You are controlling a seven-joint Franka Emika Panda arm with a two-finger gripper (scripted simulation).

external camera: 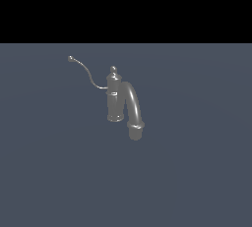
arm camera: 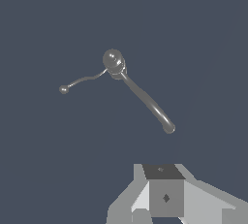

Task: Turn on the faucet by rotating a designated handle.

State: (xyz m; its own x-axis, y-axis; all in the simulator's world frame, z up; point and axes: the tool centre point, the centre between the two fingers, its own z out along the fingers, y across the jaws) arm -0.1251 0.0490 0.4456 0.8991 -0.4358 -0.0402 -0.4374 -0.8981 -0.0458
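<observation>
Exterior view: raised, angled downward, middle distance, side-on to the faucet [external camera: 120,100]. Wrist view: directly overhead, facing straight down, gripper [arm camera: 164,196] body at frame edge. Shared: faucet and handle [external camera: 86,72].

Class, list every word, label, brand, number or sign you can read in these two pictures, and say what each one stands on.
None: no readable text in either view.
The faucet and its handle are plain grey metal, unmarked.
The end effector's grey block bears a small dark diamond mark, not a letter or number.
</observation>
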